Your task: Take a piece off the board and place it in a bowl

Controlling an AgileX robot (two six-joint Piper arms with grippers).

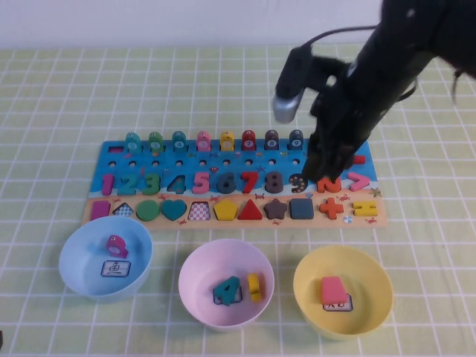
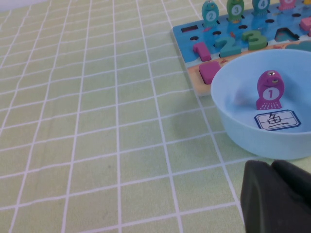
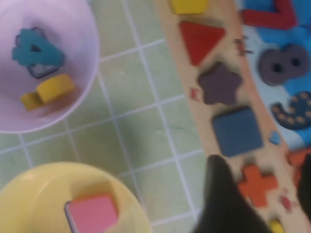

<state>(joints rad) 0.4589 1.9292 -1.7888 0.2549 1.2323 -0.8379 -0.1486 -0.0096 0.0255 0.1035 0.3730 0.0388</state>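
Star piece [image 1: 276, 210] sits seated in its slot in the tan shape row of the board [image 1: 119, 152], lower centre of the high view, between the red triangle [image 1: 251, 210] on its left and the dark blue square [image 1: 301, 208] on its right; both neighbours are just beside it. Main risk, as I read it: the right gripper [image 1: 325, 172] hangs over the number row at the board's right end, right of centre in the frame, so it's offset from the star and nearer the square and the orange plus [image 1: 332, 207]; a drop from there would likely pinch the wrong piece or clip a neighbour. Second risk: the star stands up out of its slot, with a raised edge to grab, but fingers could still slip off its points. Right wrist view shows two dark fingers [image 3: 221, 204] spread, nothing between them. Star looks dull brown, five rounded points, matte. Yellow bowl [image 1: 309, 279], lower right, already holds a pink trapezoid [image 1: 332, 289] on its label card, so the drop could land on that. Left gripper [image 2: 277, 196] is parked off the board beside the light blue bowl [image 2: 228, 121]; can't tell its finger state.
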